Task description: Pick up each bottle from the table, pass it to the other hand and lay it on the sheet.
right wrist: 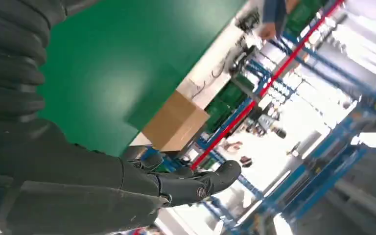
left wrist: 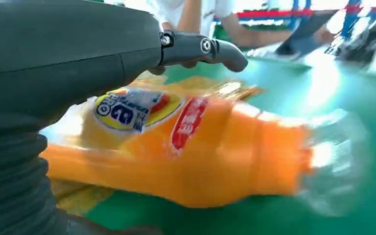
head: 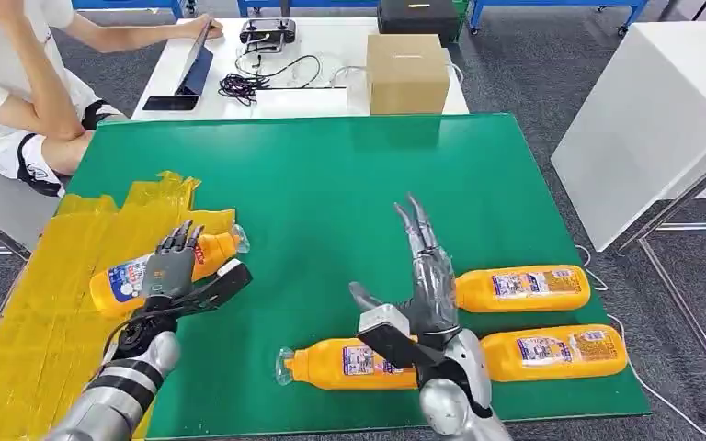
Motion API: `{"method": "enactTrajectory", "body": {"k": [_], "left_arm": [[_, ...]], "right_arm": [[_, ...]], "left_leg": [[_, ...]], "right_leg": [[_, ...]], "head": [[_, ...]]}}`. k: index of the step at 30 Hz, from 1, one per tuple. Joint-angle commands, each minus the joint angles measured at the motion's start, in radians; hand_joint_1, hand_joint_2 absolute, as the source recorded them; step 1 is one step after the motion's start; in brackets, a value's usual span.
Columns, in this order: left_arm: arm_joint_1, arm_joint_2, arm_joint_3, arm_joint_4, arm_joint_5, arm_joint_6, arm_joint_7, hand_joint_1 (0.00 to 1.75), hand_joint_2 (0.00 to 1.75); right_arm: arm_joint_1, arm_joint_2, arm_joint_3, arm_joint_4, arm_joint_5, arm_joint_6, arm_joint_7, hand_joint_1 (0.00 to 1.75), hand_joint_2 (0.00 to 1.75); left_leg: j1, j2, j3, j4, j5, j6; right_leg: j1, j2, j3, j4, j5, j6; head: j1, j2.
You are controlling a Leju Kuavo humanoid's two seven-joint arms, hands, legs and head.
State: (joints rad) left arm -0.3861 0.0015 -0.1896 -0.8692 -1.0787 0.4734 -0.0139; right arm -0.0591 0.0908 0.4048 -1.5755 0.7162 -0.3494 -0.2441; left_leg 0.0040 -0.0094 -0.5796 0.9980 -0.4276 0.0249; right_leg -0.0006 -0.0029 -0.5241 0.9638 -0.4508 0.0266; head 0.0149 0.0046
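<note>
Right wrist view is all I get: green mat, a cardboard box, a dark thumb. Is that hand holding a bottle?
Observer: No. The right hand is empty, its fingers stretched out above the green mat.
Operator: So where are the bottles?
Observer: Three orange bottles lie on the mat close around that hand.
Operator: And the other hand?
Observer: The left hand is over a fourth bottle, which lies at the edge of the yellow sheet. Its thumb stands clear of the bottle.
</note>
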Motion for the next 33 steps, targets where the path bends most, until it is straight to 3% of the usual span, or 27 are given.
{"method": "enactTrajectory", "body": {"k": [1, 3, 10, 15, 20, 24, 29, 33], "left_arm": [[0.090, -0.024, 0.035, -0.230, 0.123, -0.009, -0.109, 0.00, 1.75], [0.121, -0.027, 0.021, -0.314, 0.276, -0.054, -0.236, 0.00, 1.75], [0.185, -0.033, -0.026, -0.494, 0.455, -0.105, -0.356, 0.00, 1.75], [0.197, -0.036, -0.037, -0.520, 0.473, -0.105, -0.368, 0.00, 1.75], [0.242, -0.043, -0.037, -0.593, 0.599, -0.097, -0.432, 0.00, 1.75], [0.261, -0.040, -0.041, -0.612, 0.629, -0.092, -0.435, 0.00, 1.75], [0.283, -0.043, -0.054, -0.629, 0.635, -0.090, -0.430, 0.00, 1.75], [0.291, -0.044, -0.056, -0.639, 0.635, -0.089, -0.429, 0.00, 1.75]], "right_arm": [[-0.019, -0.115, 0.135, 0.023, 0.068, 0.062, -0.001, 0.00, 1.75], [-0.029, -0.174, 0.209, 0.024, 0.100, 0.132, -0.024, 0.00, 1.75], [-0.067, -0.325, 0.358, 0.091, 0.208, 0.201, -0.030, 0.00, 1.75], [-0.069, -0.354, 0.373, 0.104, 0.217, 0.204, -0.031, 0.00, 1.75], [-0.078, -0.448, 0.403, 0.122, 0.234, 0.250, 0.024, 0.00, 1.75], [-0.065, -0.454, 0.387, 0.165, 0.265, 0.245, 0.098, 0.00, 1.75], [-0.064, -0.399, 0.365, 0.245, 0.372, 0.221, 0.237, 0.00, 1.75], [-0.068, -0.381, 0.367, 0.270, 0.390, 0.231, 0.263, 0.00, 1.75]], "left_leg": [[0.001, 0.000, 0.000, 0.000, -0.001, -0.001], [0.001, 0.001, -0.002, 0.000, -0.001, 0.000], [0.001, 0.002, 0.000, 0.000, -0.003, -0.001], [0.000, 0.000, -0.003, -0.001, -0.001, 0.000], [0.000, 0.002, -0.003, 0.000, -0.001, 0.000], [0.000, 0.000, -0.001, -0.001, -0.002, -0.001], [0.000, 0.001, -0.003, -0.001, -0.001, -0.001], [0.001, 0.002, -0.001, -0.001, -0.001, -0.001]], "right_leg": [[0.001, 0.000, 0.001, -0.001, -0.001, 0.000], [0.001, 0.001, -0.001, -0.001, 0.000, 0.001], [0.001, 0.001, 0.002, -0.003, -0.001, 0.001], [0.000, 0.000, -0.003, -0.001, 0.000, 0.001], [0.000, 0.001, -0.002, -0.002, 0.000, 0.000], [0.000, 0.000, 0.000, -0.002, -0.001, 0.000], [0.000, 0.001, -0.003, -0.002, 0.000, 0.000], [0.001, 0.001, -0.001, -0.003, 0.000, 0.000]], "head": [[0.001, 0.000], [0.000, 0.000], [0.000, 0.000], [0.000, 0.000], [0.000, 0.000], [0.000, 0.000], [0.000, 0.000], [0.000, 0.000]]}}
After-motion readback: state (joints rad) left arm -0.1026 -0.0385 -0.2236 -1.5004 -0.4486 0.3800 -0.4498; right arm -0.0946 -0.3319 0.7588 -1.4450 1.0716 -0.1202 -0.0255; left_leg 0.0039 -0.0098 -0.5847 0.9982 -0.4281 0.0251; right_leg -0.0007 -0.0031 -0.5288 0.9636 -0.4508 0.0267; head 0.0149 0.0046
